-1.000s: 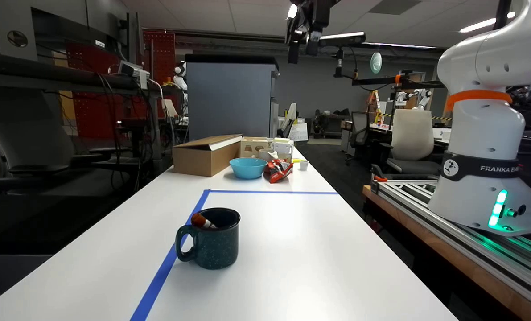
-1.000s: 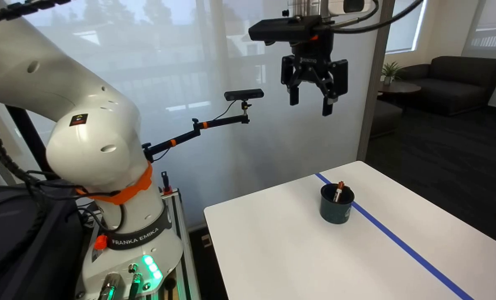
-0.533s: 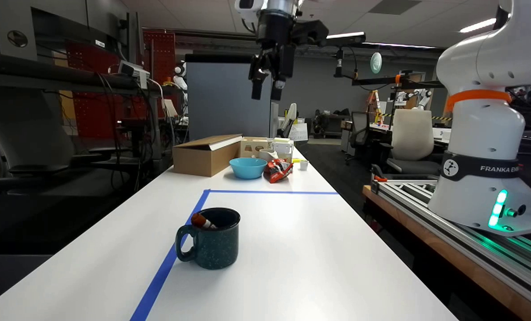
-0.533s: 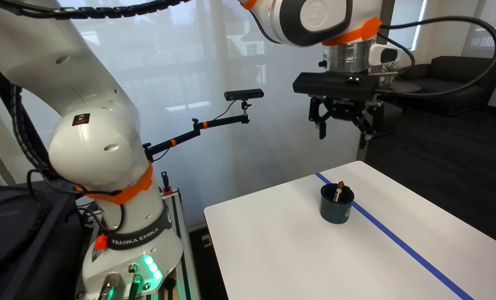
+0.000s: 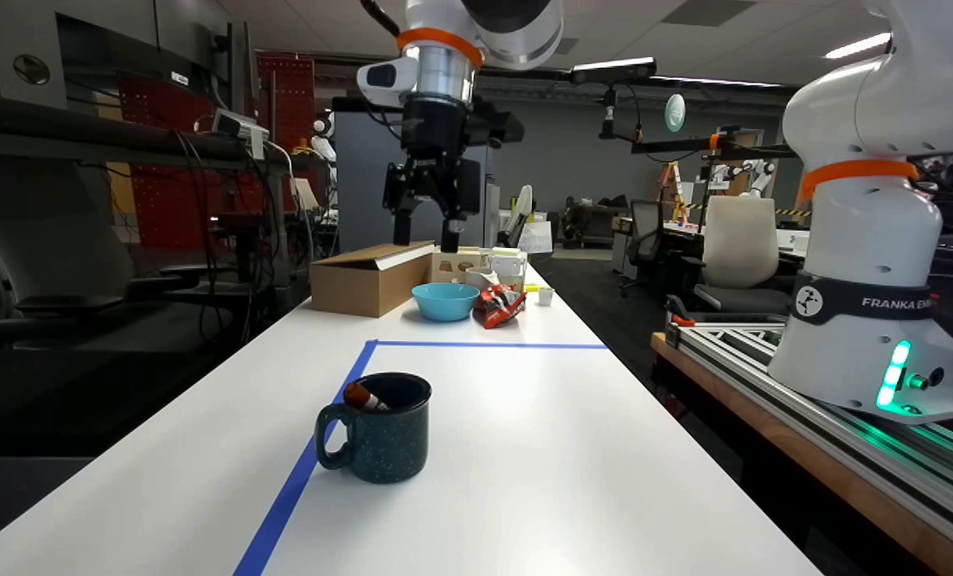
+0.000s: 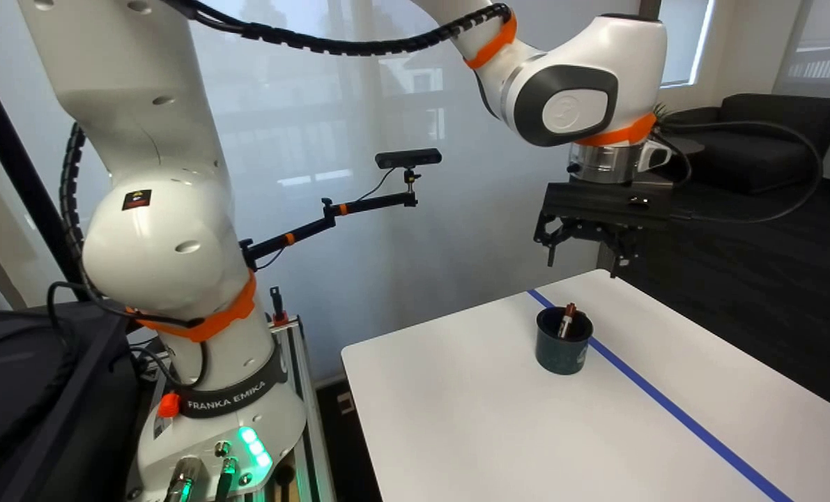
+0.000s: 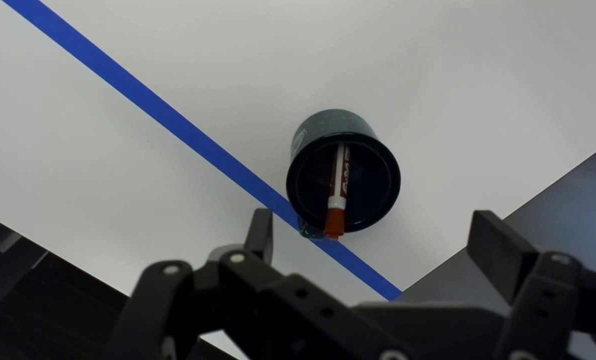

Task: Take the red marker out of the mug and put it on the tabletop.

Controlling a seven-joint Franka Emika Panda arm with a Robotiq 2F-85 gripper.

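The red marker [image 5: 364, 396] leans inside the dark teal mug [image 5: 390, 448], its cap sticking out over the rim. Its cap and white-striped body show in the wrist view [image 7: 336, 202]. The mug stands upright on the white tabletop [image 5: 548, 448], beside the blue tape; its handle is mostly hidden in the wrist view. Marker [image 6: 566, 323] and mug [image 6: 559, 357] also show in an exterior view. My gripper [image 6: 582, 270] is open and empty, pointing down, well above the tabletop and higher than the mug. In the wrist view the gripper [image 7: 372, 214] has its fingers spread wide, the marker cap appearing between them.
A light blue bowl [image 5: 445, 302], a cardboard box [image 5: 370, 284] and a red-and-white packet [image 5: 500, 306] stand at the table's far end. A camera on a jointed mount [image 6: 408, 159] stands beside the arm. The table's edge [image 7: 548, 186] runs near the mug.
My open gripper has moved down and across, from high up to lower over the table near the mug. The mug and marker have not moved.
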